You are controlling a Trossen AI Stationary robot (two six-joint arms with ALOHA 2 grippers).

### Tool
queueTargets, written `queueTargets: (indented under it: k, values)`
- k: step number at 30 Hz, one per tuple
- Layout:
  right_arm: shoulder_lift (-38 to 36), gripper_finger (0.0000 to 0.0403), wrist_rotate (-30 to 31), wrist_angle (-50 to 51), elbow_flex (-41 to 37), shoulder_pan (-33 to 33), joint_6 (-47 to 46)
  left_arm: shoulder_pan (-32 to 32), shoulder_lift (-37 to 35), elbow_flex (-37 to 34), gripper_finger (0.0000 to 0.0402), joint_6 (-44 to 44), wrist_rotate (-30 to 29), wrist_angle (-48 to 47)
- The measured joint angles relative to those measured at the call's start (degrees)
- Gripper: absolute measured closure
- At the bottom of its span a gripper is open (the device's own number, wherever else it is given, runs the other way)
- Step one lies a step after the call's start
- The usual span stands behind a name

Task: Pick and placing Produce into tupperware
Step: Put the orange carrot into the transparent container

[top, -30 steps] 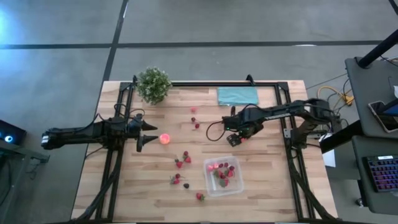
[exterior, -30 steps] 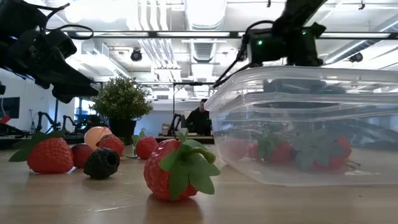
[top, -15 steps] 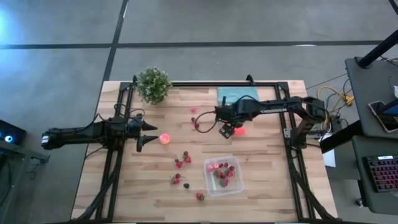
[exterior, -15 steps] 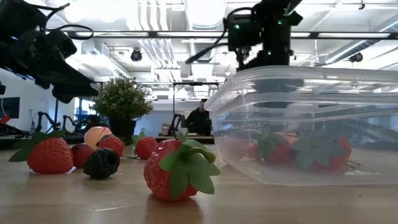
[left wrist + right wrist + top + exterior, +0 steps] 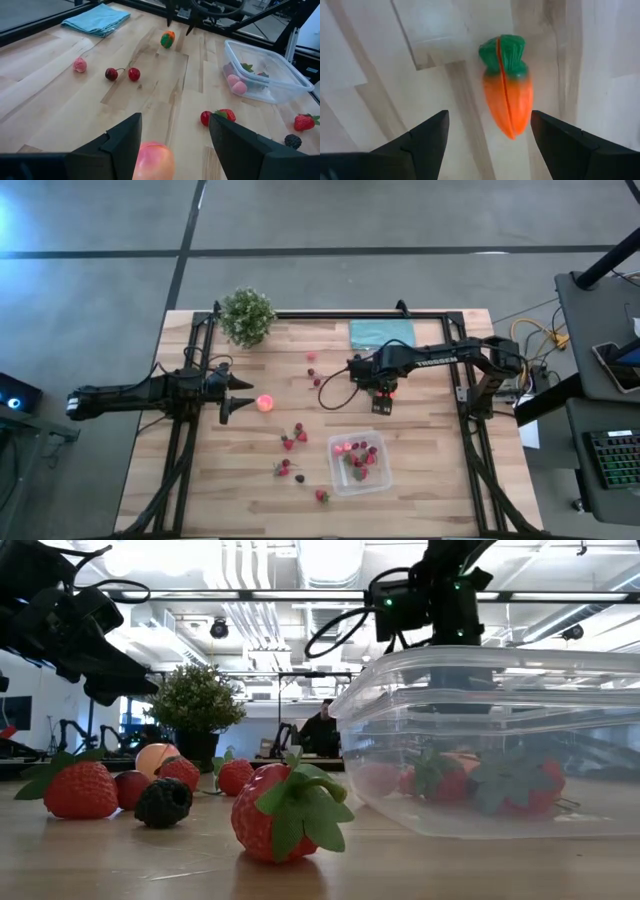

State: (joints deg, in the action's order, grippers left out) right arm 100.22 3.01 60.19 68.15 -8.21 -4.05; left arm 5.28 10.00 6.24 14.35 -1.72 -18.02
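Note:
The orange carrot [image 5: 507,92] with its green top lies flat on the wooden table, right of the middle [image 5: 390,391]. My right gripper [image 5: 487,145] hovers open above it, pointing down, one finger on each side and clear of it. The clear tupperware [image 5: 358,463] stands near the front edge and holds several red and pink pieces. My left gripper [image 5: 240,398] waits open at the table's left. The pink-orange ball [image 5: 152,161] sits on the table just in front of its fingers. Several strawberries [image 5: 290,442] lie loose left of the tub.
Two cherries [image 5: 122,74] and a pink berry [image 5: 79,64] lie toward the far side. A teal cloth [image 5: 382,333] lies flat at the far right, and a potted plant [image 5: 247,315] stands at the far left corner. A dark berry [image 5: 163,802] sits among the strawberries.
My right gripper swung toward the table's left and far side, uncovering the carrot. It then came back toward the right and now stands over the carrot. The carrot and the other pieces have stayed put.

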Motion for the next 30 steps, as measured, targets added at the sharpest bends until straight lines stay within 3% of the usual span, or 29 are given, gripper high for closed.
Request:
queueTargets:
  k: [12, 21, 30]
  values:
    - [0.1, 0.0129, 0.1, -12.9, -6.2, -0.1, 7.1, 0.0, 0.0, 0.0, 0.0185, 0.0, 0.0, 0.0]
    - [0.1, 0.0132, 0.2, -12.9, -7.7, -0.1, 6.8, 0.0, 0.0, 0.0, 0.0185, 0.0, 0.0, 0.0]
    - [0.1, 0.0208, 1.1, -12.5, -8.8, -0.1, 3.3, 0.0, 0.0, 0.0, 0.0185, 0.0, 0.0, 0.0]
